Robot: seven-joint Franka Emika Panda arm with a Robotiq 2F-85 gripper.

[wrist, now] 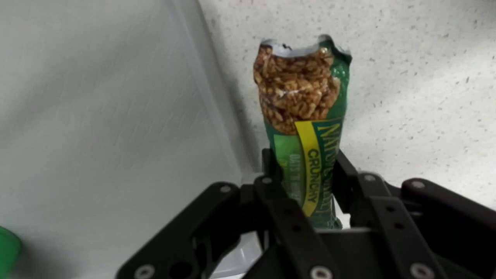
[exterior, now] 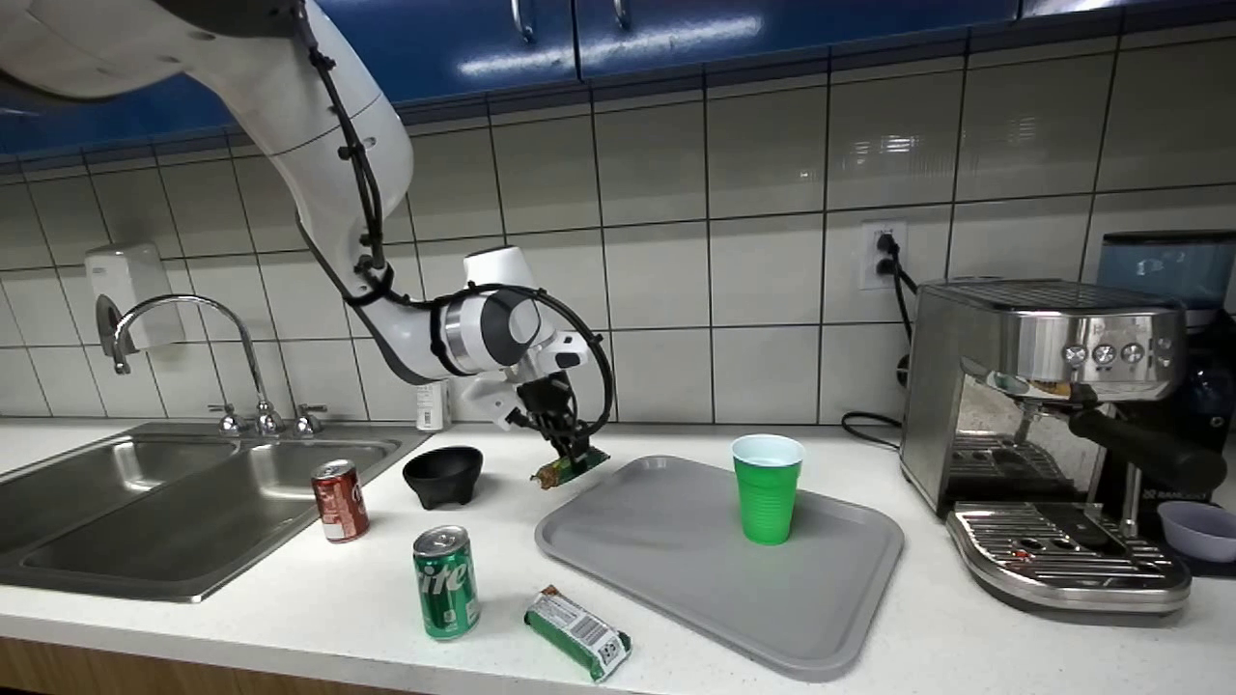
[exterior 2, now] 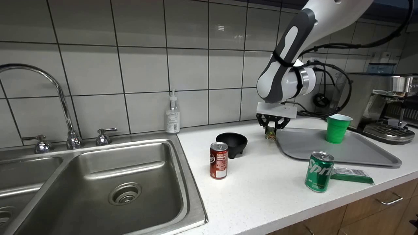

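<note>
My gripper [wrist: 304,162] is shut on a green granola bar [wrist: 300,93], with a finger on each long side. In both exterior views the gripper [exterior: 576,452] [exterior 2: 271,126] points down and holds the bar [exterior: 570,470] [exterior 2: 270,134] low over the white counter, beside the grey tray's edge. I cannot tell whether the bar touches the counter. The grey tray [exterior: 676,569] carries a green cup [exterior: 768,497], upright. A second granola bar [exterior: 577,632] lies on the counter in front of the tray. A green Sprite can [exterior: 446,584] stands near it.
A black bowl [exterior: 442,475] and a red can [exterior: 340,500] stand between sink and tray. The steel sink [exterior 2: 192,195] with its faucet [exterior 2: 62,98] is at one end, the coffee machine [exterior: 1043,338] at the other. A soap bottle [exterior 2: 172,114] stands by the tiled wall.
</note>
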